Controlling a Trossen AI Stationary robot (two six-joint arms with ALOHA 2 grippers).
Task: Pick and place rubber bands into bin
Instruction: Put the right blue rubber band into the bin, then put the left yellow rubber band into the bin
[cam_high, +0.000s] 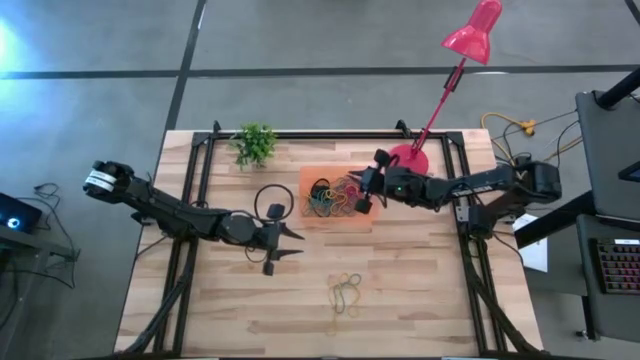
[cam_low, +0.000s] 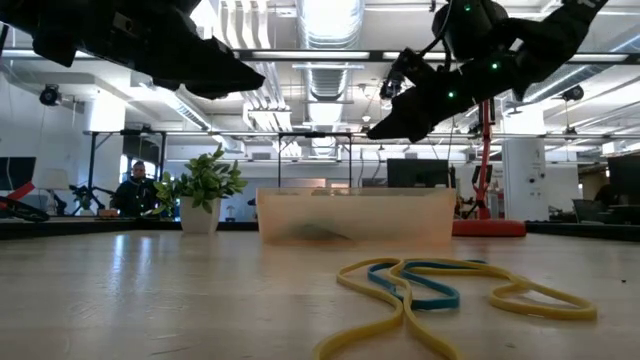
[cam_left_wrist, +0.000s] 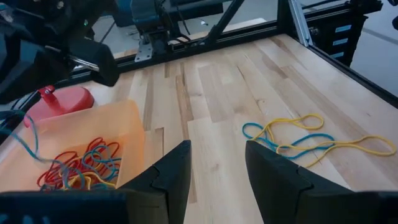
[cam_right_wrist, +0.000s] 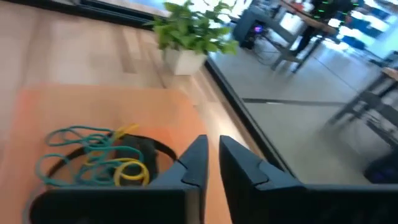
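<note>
The orange bin (cam_high: 312, 220) lies flat at the table's centre-back with a heap of coloured rubber bands (cam_high: 330, 198) inside it. Yellow and blue rubber bands (cam_high: 347, 292) lie loose on the wood nearer the front edge. My right gripper (cam_high: 362, 195) hangs over the bin's right edge, its fingers (cam_right_wrist: 199, 163) together but for a slit, with nothing seen between them. My left gripper (cam_high: 297, 244) stands open above the table, left of the bin and clear of everything. In the left wrist view a thin pale-blue strand (cam_left_wrist: 28, 134) shows below the right gripper. My right gripper hangs above the bin; whether it touches the thin pale-blue strand (cam_left_wrist: 28, 134) below it I cannot tell.
A small potted plant (cam_high: 255, 143) stands at the back left. A red lamp's round base (cam_high: 408, 160) sits just right of the bin. The black ring (cam_high: 272, 205) left of the bin is a cable loop on my left gripper. Bare wood lies along the front edge.
</note>
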